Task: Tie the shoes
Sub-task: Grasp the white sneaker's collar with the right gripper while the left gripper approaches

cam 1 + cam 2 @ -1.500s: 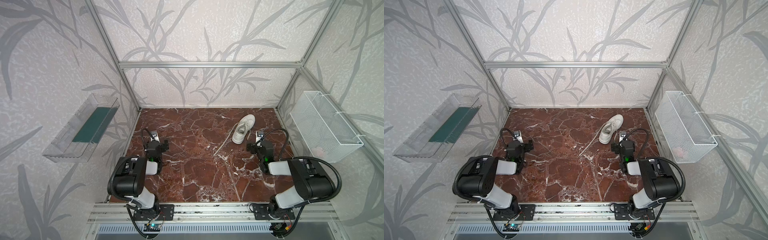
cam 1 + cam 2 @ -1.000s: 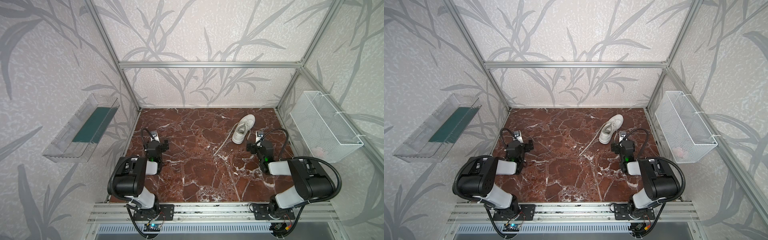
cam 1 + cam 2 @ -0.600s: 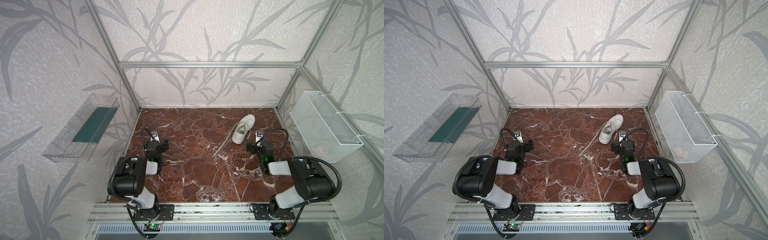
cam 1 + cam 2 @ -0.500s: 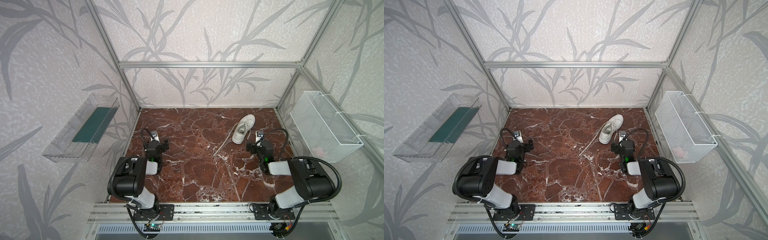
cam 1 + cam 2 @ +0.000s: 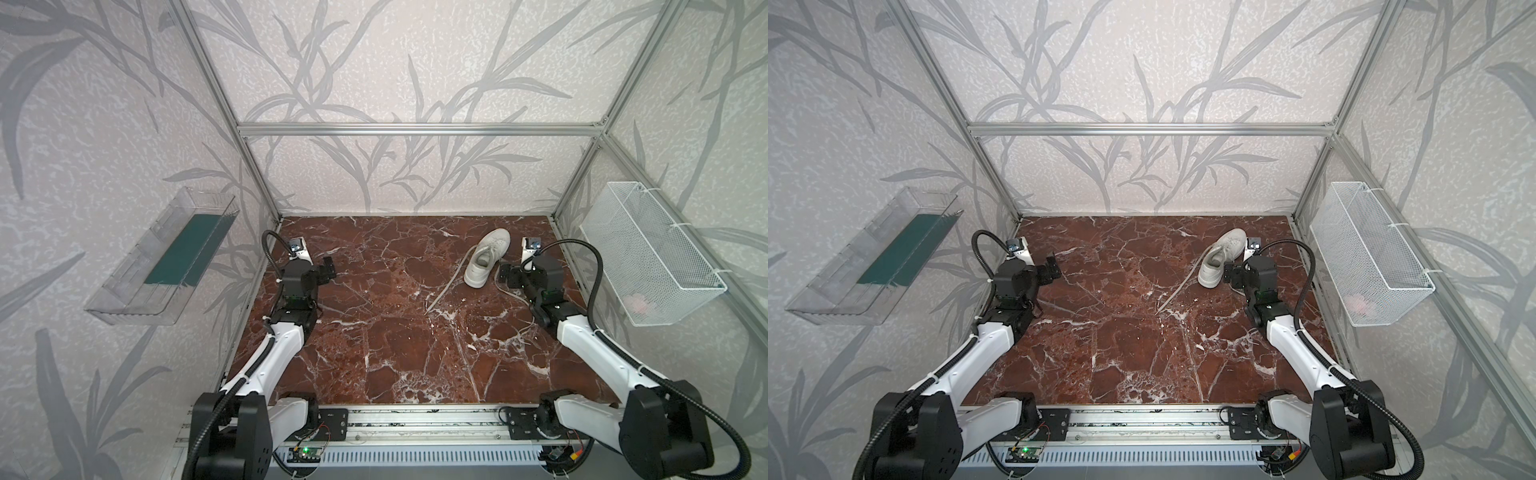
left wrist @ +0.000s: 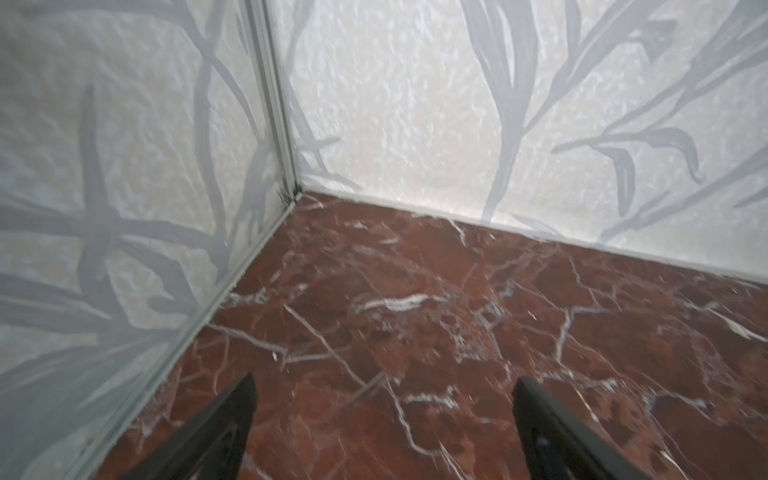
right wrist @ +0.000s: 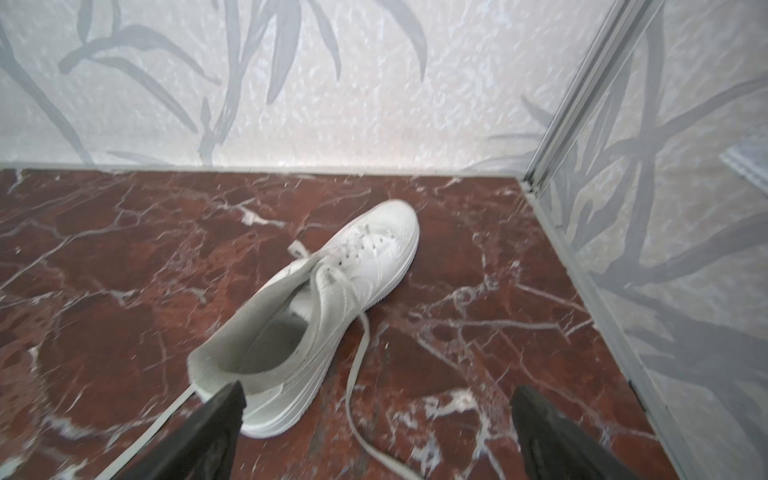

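Since nothing has shifted lately, the all-white thick-soled low-top sneaker (image 5: 487, 257) sits untied at upper right in both top views, tying unstarted, left gripper (image 5: 328, 269) and right gripper (image 5: 507, 276) both released and empty.

The worktop (image 5: 374, 340) is a red-brown marble slab veined in white. One white sneaker (image 5: 487, 258) stands on its sole at the far right, with its toe toward the far corner. Its laces (image 5: 445, 286) lie untied on the marble, one trailing front-left and one front-right.
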Available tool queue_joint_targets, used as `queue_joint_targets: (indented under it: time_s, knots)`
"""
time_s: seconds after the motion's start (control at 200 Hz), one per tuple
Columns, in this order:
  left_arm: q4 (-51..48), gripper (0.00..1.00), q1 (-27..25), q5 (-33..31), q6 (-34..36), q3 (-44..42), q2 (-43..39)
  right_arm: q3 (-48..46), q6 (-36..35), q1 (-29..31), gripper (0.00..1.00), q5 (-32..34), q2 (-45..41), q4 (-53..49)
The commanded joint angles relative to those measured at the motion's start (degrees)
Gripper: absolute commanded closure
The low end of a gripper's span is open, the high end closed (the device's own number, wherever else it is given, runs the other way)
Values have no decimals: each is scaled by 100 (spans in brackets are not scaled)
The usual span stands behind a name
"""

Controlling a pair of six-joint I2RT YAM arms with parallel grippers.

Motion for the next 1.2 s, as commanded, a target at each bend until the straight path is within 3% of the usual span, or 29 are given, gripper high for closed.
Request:
queue_joint_targets:
  time_s: [0.0, 0.26, 0.515, 0.81, 1.195]
  knots:
    - [-1446, 2, -409, 369, -713, 90, -130, 577, 399, 190, 2, -512, 201, -1795]
    - [-1551, 3, -1446, 293, -1399, -238, -154, 2272, 39, 738, 8, -763, 1317, -3327]
    - [-1359, 3, -2022, 179, -1629, -299, 224, 3471, -229, 743, 26, -1147, 2336, -4161]
    - [-1225, 2, -2296, 132, -1810, -257, 575, 4566, -808, 745, 47, -726, 3359, -5048]
    - [-1377, 2, -2371, 63, -1759, -77, 828, 5134, -1139, 744, 67, -1076, 4119, -5456]
